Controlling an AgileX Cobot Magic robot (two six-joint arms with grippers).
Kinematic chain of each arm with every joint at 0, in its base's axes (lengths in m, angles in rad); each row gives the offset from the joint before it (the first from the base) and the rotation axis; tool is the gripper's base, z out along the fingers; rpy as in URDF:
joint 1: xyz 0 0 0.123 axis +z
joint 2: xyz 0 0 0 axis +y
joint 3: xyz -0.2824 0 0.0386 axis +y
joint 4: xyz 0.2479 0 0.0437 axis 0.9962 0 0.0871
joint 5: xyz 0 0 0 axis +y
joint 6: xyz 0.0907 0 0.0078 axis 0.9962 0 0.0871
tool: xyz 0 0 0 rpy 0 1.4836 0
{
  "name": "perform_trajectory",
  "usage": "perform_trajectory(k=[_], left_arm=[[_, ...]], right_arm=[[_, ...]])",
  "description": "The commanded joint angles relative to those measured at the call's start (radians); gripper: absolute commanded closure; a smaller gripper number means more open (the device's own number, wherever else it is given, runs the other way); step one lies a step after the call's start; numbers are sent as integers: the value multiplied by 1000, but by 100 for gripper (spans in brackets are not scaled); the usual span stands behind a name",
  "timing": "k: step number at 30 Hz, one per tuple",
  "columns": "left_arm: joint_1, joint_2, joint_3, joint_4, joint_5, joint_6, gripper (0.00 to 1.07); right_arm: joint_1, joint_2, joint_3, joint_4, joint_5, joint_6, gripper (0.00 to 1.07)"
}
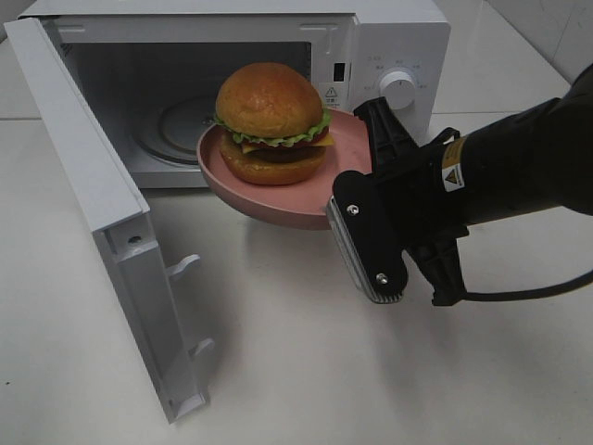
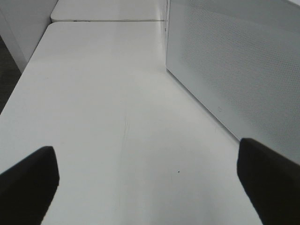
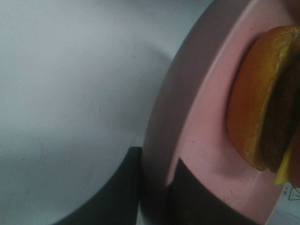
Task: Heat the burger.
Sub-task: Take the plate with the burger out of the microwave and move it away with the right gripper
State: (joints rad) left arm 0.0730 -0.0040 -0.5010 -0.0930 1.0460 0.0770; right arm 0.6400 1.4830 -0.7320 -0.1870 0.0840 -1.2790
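Observation:
The burger [image 1: 269,116], with a golden bun, green lettuce and dark filling, sits on a round pink plate [image 1: 278,199]. The plate hangs above the table, just in front of the open microwave [image 1: 398,46]. My right gripper [image 1: 357,158] is shut on the plate's right rim. In the right wrist view its fingers [image 3: 122,187] pinch the plate rim [image 3: 159,140], with the burger [image 3: 262,103] close by. My left gripper [image 2: 147,180] stands open over bare table, with nothing between its fingers; the exterior high view does not show it.
The microwave door [image 1: 102,213] swings out wide to the left, toward the front of the table. A glass turntable [image 1: 176,130] lies inside the cavity. A white perforated panel [image 2: 234,70] stands close beside the left gripper. White table [image 1: 296,371] stretches in front.

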Motion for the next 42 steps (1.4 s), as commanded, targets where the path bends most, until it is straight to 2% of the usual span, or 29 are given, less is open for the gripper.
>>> perform_trajectory(k=[1, 27, 42], left_arm=[[1, -21, 4, 1, -7, -7, 9], [1, -21, 4, 1, -7, -7, 9], [1, -21, 4, 1, -7, -7, 9]], right_arm=[[-8, -53, 4, -4, -42, 23, 107], [-8, -251, 22, -98, 144, 28, 107], [-8, -437, 146, -98, 208, 31, 107]])
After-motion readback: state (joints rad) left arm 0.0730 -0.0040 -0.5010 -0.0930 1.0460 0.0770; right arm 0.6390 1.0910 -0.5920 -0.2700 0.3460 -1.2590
